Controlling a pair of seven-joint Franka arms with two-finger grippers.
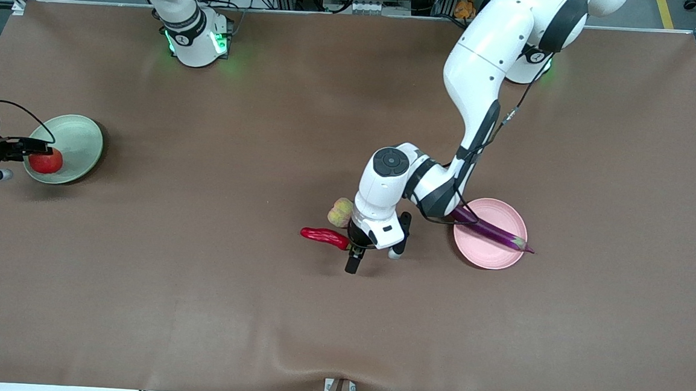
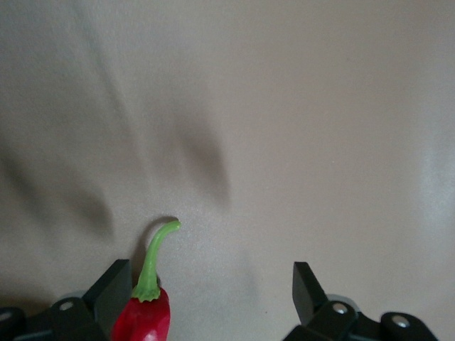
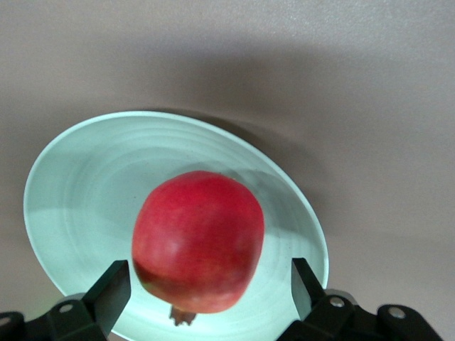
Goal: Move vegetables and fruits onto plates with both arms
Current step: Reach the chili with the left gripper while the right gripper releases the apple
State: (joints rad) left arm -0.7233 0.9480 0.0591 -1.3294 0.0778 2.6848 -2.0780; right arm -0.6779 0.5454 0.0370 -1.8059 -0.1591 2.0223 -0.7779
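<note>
With its fingers apart, the left gripper (image 1: 353, 259) straddles the shiny red chili pepper (image 1: 325, 237) on the brown worktop (image 1: 197, 283), seemingly to grasp it, while the right gripper (image 1: 9, 153), fingers also apart, hovers by the round red fruit (image 1: 45, 161) on the pale green plate (image 1: 79, 137).

Around the chili pepper (image 1: 325, 237): the peach (image 1: 341, 212) crowded it just beside, and the left gripper (image 1: 354, 257) stood open over its stem end.
Green plate (image 1: 79, 137): the pomegranate (image 1: 45, 160) filled its nearer edge, with the spread right gripper (image 1: 0, 159) around it.
Pink plate (image 1: 501, 260): the eggplant (image 1: 491, 229) lay across it.
Table (image 1: 196, 307): bare cloth lay nearer the camera.
</note>
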